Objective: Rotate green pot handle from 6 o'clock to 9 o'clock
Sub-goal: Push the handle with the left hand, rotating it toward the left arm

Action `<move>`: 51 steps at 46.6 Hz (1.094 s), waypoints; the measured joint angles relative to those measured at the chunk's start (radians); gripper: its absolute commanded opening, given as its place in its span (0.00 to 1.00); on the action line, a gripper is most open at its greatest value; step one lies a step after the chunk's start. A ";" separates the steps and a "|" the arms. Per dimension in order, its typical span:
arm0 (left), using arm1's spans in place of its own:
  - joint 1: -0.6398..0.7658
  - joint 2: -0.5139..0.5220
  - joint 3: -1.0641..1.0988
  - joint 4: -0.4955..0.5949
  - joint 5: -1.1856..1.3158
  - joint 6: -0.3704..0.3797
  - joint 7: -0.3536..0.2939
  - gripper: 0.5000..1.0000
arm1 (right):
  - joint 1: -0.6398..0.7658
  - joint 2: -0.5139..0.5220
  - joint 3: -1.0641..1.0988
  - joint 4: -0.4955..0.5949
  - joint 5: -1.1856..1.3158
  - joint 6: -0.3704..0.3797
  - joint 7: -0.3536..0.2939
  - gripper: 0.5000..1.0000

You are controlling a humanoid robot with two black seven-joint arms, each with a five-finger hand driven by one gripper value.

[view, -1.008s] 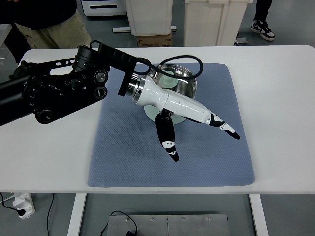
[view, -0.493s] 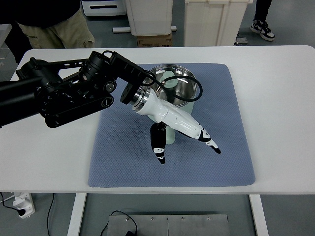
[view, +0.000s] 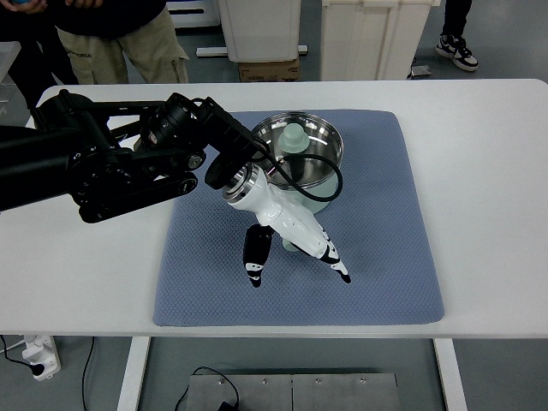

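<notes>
The pale green pot (view: 318, 189) with its steel lid (view: 318, 142) and green knob (view: 294, 137) stands at the back middle of the blue mat (view: 385, 257). A short bit of its handle (view: 290, 247) shows under my left hand, pointing toward the near edge. My left hand (view: 300, 276) reaches in from the left over the pot's near side. Its fingers are spread: the thumb (view: 254, 257) is left of the handle, the other fingers (view: 332, 257) right of it. I cannot tell whether they touch the handle. The right arm is out of view.
The mat lies on a white table (view: 479, 188). A person (view: 120, 43) stands behind the table's back left corner. White bins (view: 377, 34) and a cardboard box (view: 267, 70) stand on the floor beyond the far edge.
My left hand has swung toward the near edge and to the left, its fingertips now lower on the mat. The arm's black body has shifted right. The person at the back has moved.
</notes>
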 measured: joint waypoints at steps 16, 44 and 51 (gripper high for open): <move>-0.007 -0.007 0.032 0.025 0.040 0.000 0.000 1.00 | 0.000 0.000 0.000 0.000 0.000 0.000 0.000 1.00; -0.070 0.008 0.164 0.025 0.068 0.000 0.000 1.00 | 0.000 0.000 0.000 0.000 0.000 0.000 0.000 1.00; -0.084 0.011 0.173 0.025 0.121 0.000 0.000 1.00 | 0.000 0.000 0.000 0.000 0.000 0.000 0.000 1.00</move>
